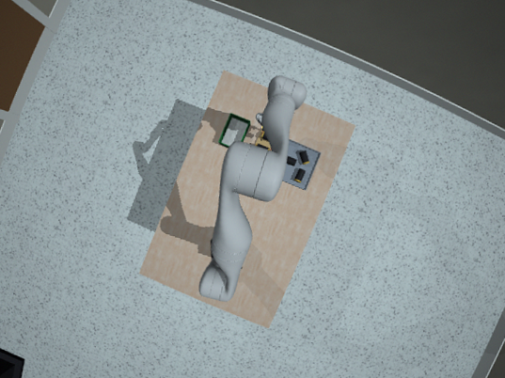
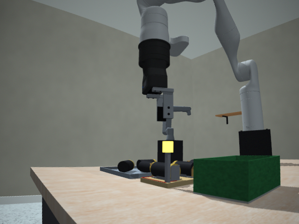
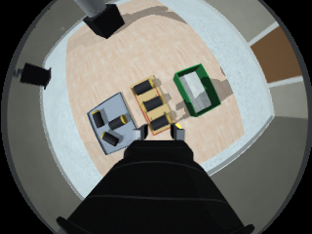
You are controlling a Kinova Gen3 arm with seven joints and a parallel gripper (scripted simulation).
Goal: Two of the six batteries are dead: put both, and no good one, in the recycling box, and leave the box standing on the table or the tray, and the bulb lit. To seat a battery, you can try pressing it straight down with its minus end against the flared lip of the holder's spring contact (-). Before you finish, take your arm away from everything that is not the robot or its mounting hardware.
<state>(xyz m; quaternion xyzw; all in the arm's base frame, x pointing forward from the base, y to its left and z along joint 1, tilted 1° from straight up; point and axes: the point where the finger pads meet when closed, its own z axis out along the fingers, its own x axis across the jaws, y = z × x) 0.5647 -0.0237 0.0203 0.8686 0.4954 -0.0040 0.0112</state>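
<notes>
Plain greyish walls [image 2: 72, 96] surround a pale wooden table [image 1: 282, 220] [image 2: 96, 192] [image 3: 97, 58]. The gripper [image 2: 165, 119] [image 3: 159, 129] is open with nothing between its fingers, pointing down high above the work. Seen from the wrist, three seated batteries [image 2: 159, 169] [image 3: 152, 102] lie side by side in the holder [image 1: 263, 143] [image 2: 167, 185] [image 3: 155, 90]. From its centre, the tray [image 1: 310, 173] [image 2: 131, 175] [image 3: 109, 104] is at 8 o'clock with three loose batteries [image 1: 299, 175] [image 2: 125, 165] [image 3: 110, 138], and the green recycling box [image 1: 225, 128] [image 2: 219, 179] [image 3: 184, 94] stands at 2 o'clock, no battery showing inside. The bulb [image 2: 167, 146] [image 3: 177, 126] is bright yellow and looks lit, though that alone does not sort the dead cells from the good. The step in hand seems to be choosing a cell to test or move; neither dead one appears to be boxed. The next move probably calls for lining the fingers up across one battery's barrel before lowering. The bulb's post, at about 5 o'clock of the holder, could get in the way, as could neighbouring cells. Farther off is a wall shelf [image 2: 228, 114]; from overhead the arm [image 1: 236, 233] [image 2: 155, 26] hides part of the holder and tray.
</notes>
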